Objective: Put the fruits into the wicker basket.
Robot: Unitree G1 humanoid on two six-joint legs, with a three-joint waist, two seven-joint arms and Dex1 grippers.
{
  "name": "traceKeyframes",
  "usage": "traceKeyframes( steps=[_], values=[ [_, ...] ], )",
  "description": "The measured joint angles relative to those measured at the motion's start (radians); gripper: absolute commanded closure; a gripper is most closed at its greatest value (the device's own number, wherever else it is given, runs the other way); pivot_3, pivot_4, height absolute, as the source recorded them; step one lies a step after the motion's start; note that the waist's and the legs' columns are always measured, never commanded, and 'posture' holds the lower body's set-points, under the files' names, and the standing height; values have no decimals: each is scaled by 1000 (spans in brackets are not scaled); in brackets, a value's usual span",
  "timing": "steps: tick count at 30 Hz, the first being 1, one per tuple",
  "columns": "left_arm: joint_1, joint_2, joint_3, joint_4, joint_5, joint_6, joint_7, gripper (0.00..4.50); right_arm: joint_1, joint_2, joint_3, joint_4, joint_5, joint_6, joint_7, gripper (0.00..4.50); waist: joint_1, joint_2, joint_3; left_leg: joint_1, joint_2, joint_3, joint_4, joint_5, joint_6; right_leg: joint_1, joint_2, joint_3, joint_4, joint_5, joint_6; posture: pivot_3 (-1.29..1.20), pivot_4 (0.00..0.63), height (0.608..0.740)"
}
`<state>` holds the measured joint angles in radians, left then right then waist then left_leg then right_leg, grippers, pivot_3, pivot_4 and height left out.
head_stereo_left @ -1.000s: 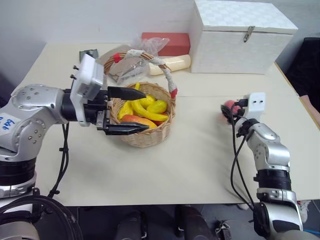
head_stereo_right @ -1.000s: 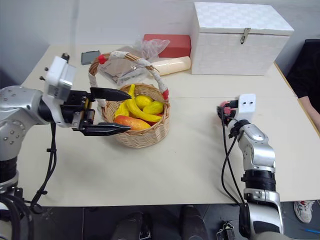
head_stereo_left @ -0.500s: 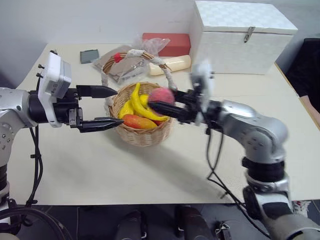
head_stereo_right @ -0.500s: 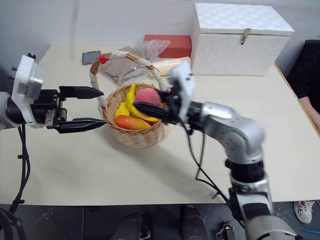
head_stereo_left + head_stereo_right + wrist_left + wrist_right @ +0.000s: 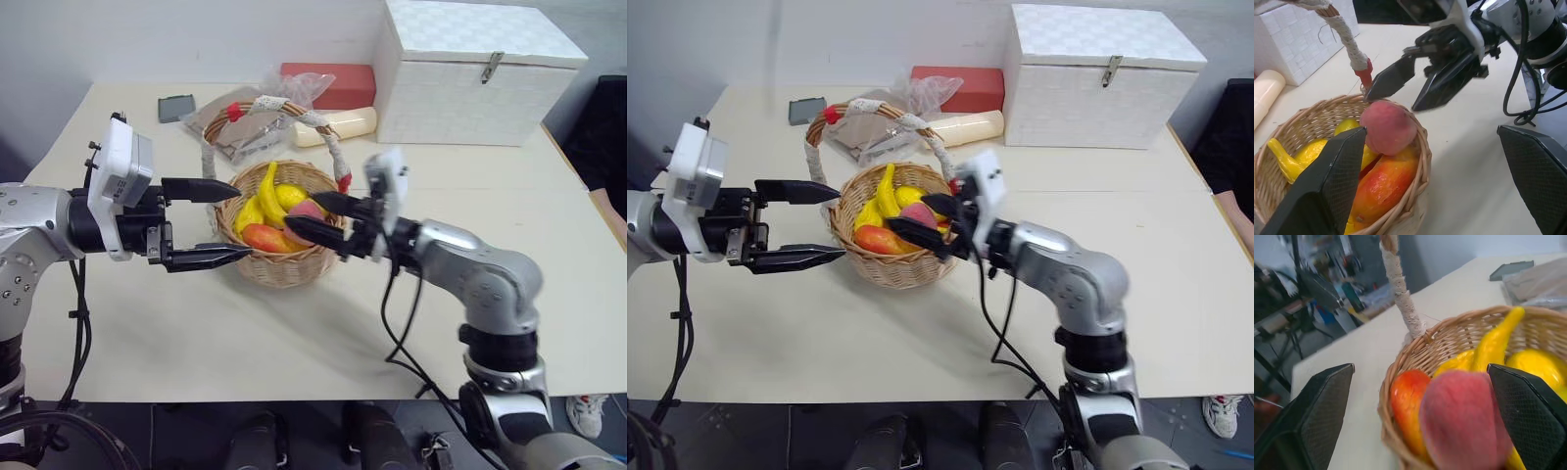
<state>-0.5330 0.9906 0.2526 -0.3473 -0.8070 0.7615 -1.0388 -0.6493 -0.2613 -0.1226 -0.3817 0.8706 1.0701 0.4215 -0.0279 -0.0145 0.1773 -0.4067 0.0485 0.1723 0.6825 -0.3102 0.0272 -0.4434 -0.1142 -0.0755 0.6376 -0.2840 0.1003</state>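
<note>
Peach (image 5: 1387,127) sits in the wicker basket (image 5: 294,266), on the mango (image 5: 266,237) beside the banana (image 5: 265,192). Right gripper (image 5: 315,215) is at the rim, jaws spread wide, holding nothing. Left gripper (image 5: 217,223) is open and empty beside the basket. Back the right gripper straight out, clear of the handle (image 5: 335,155).

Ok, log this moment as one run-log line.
peach: in wicker basket, released | right end effector: open at rim | left end effector: open, empty
</note>
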Motion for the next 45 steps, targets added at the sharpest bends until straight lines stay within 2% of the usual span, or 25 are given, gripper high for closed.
traceKeyframes(
  steps=[3, 7, 11, 17, 23, 26, 31, 35, 36, 40, 45],
  values=[
    [-27, -22, -31, 3, -1, -1, 4, 0, 35, -74, -125, -66, 119, 27, -28, 22, 0, 0, 0, 0, 0, 0, 0, 0, 0, 0, 1, 0, 0, 0, 0, 0, 150, 740],
    [-49, -49, -39, 8, -1, -2, 20, 0, 81, -132, -159, -88, 91, 0, -74, 22, -6, 0, 0, 1, 0, 2, 0, 0, 0, 0, 1, 1, 0, 0, 0, 0, 150, 740],
    [-56, -57, -65, 12, 6, -10, 15, 0, 51, -121, -27, -27, -80, -103, -116, 22, -19, 0, 0, 3, -1, 2, 0, 0, -2, 0, 2, 2, 0, -1, -1, 0, 150, 740],
    [-94, -77, -81, 33, 24, -20, 20, 0, -20, -50, 186, 185, -298, -324, -48, 22, -21, 0, 0, 2, 0, 2, -1, 0, -2, -1, 2, 2, 0, -1, -1, 0, 150, 740],
    [-92, -76, -79, 39, 29, -22, 21, 0, -109, 31, 215, 442, -434, -510, -12, 22, -24, 0, 0, 1, 1, 2, 0, 0, -2, -1, 2, 1, 1, -1, -1, 0, 150, 740],
    [-91, -73, -72, 38, 28, -22, 22, 0, -131, 51, 203, 475, -452, -553, 7, 912, -25, 0, 0, 1, 1, 1, -1, 0, -2, -1, 2, 1, 1, -1, -1, 0, 150, 740],
    [-89, -71, -68, 38, 28, -22, 25, 0, -131, 70, 193, 486, -453, -573, 28, 2681, -26, 0, 0, 1, 2, 1, -1, 0, -2, 0, 2, 1, 1, -1, -1, 0, 150, 740],
    [-90, -72, -69, 38, 29, -22, 31, 0, -112, 56, 196, 450, -484, -588, 43, 4074, -24, 0, 0, 1, 1, 1, -1, 0, -2, 0, 2, 1, 1, -1, -1, 0, 150, 740],
    [-91, -72, -69, 39, 30, -23, 31, 0, -102, 48, 193, 441, -485, -594, 48, 4297, -23, 0, 0, 1, 1, 1, -1, 0, -2, 0, 1, 1, 1, -1, -1, 0, 150, 740],
    [-135, -97, -106, 33, 28, -23, 22, 0, -39, -14, 169, 351, -494, -608, 61, 4307, -14, 0, 0, 1, 1, 1, 0, 0, -2, 0, 1, 1, 0, 0, -1, 0, 150, 740],
    [-185, -159, -153, 43, 29, -35, 7, 0, 40, -136, 51, 182, -475, -585, 61, 4307, 2, 0, 0, 1, 0, 1, 0, 0, -2, 0, 2, 1, 0, 0, -1, 0, 150, 740]
  ],
)
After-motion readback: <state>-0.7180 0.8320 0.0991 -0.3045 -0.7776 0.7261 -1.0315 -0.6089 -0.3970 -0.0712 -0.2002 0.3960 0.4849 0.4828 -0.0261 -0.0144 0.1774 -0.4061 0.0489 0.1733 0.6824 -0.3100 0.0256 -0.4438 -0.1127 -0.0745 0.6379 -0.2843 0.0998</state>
